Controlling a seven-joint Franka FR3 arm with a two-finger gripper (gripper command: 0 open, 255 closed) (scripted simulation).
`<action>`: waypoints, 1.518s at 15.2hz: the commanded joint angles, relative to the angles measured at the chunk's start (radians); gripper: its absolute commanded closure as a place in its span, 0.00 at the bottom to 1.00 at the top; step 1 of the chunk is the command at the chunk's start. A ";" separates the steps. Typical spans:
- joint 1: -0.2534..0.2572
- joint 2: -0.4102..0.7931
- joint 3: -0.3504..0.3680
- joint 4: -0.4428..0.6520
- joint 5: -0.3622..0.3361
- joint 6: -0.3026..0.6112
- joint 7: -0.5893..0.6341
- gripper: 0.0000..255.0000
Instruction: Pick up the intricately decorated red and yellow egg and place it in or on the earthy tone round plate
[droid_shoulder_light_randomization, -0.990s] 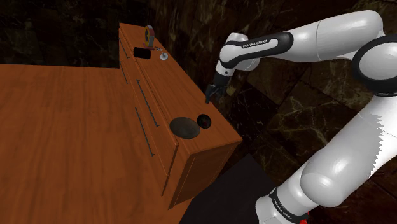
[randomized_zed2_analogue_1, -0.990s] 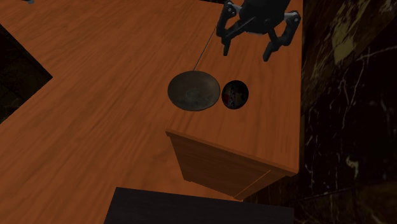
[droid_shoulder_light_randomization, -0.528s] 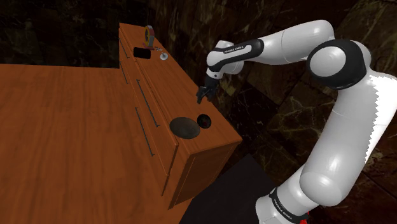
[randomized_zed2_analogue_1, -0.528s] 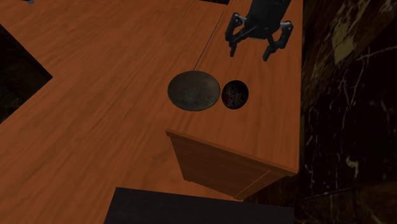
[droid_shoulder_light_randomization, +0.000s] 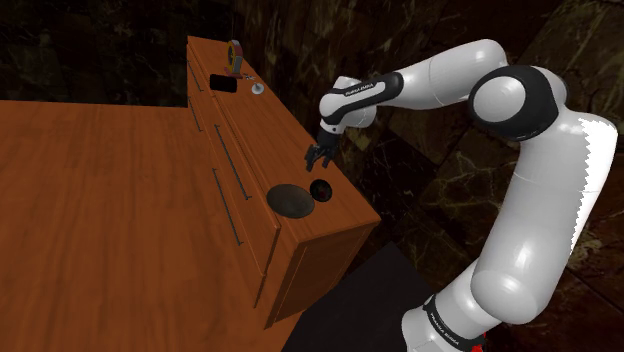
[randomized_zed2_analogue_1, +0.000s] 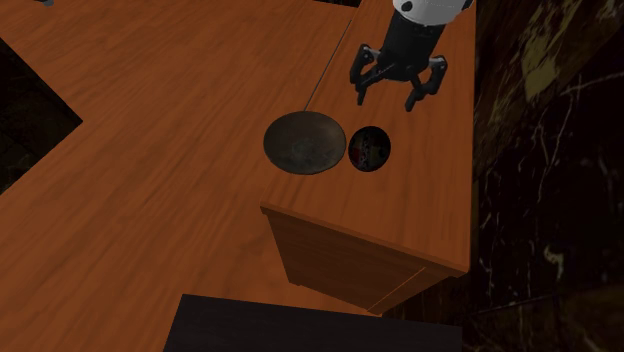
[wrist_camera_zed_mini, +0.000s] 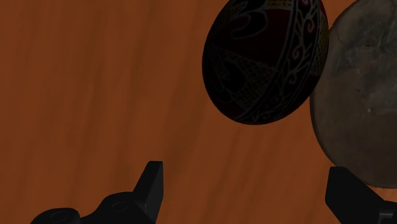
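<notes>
1. Brown wood bench (droid_shoulder_light_randomization: 296, 135) (randomized_zed2_analogue_1: 432, 205) (wrist_camera_zed_mini: 89, 95) w/ drawer fronts carries both of your task items, near its end closest to the arm's base
2. Egg (droid_shoulder_light_randomization: 320, 189) (randomized_zed2_analogue_1: 369, 149) (wrist_camera_zed_mini: 267, 60): dark, w/ fine pale line patterns & a hint of red, lying on the bench top
3. Plate (droid_shoulder_light_randomization: 291, 200) (randomized_zed2_analogue_1: 305, 143) (wrist_camera_zed_mini: 364, 95): round, mottled grey-brown, right next to the egg, on its left in the 2nd ext view; the rims look to meet but you can't tell for sure
4. Fingers (droid_shoulder_light_randomization: 312, 160) (randomized_zed2_analogue_1: 360, 88) (wrist_camera_zed_mini: 150, 184): spread wide, nothing btwn them, pointing down at the bench
5. They hang above the bench just short of the egg; in the wrist view you see the egg ahead of the tips, not btwn them
6. White arm (droid_shoulder_light_randomization: 530, 190) arcs over from the shoulder view's lower right
</notes>
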 joint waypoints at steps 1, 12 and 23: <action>0.000 0.002 0.000 -0.002 0.001 0.005 -0.001 0.00; 0.000 0.002 0.000 -0.002 0.001 0.005 -0.001 1.00; 0.017 -0.301 0.011 -0.487 0.050 0.439 -0.039 0.00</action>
